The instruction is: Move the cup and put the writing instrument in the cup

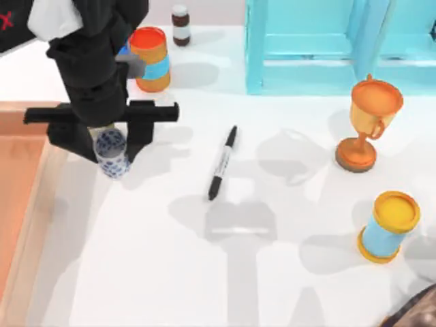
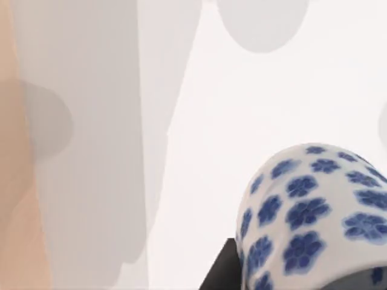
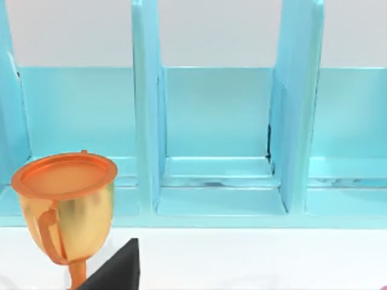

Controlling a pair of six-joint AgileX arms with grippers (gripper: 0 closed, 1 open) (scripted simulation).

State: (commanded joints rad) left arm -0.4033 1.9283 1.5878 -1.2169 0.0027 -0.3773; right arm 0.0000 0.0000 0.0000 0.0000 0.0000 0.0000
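Trophy: I see an orange goblet (image 1: 368, 121) at right.
Canisters: one (image 1: 151, 59) far left, one (image 1: 390, 225) right.
Bottle (image 1: 180, 24): far edge.
Shelf (image 1: 340, 44): teal, behind.

cup (image 2: 314, 211): glossy glazed ceramic look | my left gripper (image 1: 111, 139): matt black plastic | trophy (image 3: 66, 205): shiny gold metal look | table (image 1: 272, 272): smooth matt white

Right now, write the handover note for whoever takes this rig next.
Left gripper: at the table's left, jaws shut on the small white cup with blue flowers, beside the orange tray.
Right gripper: parked near the orange trophy goblet.
Slim black marker pen: flat on the white table, mid-table, untouched.
Done: cup gripped.
Left: set the cup down, pick up the pen, drop it in.
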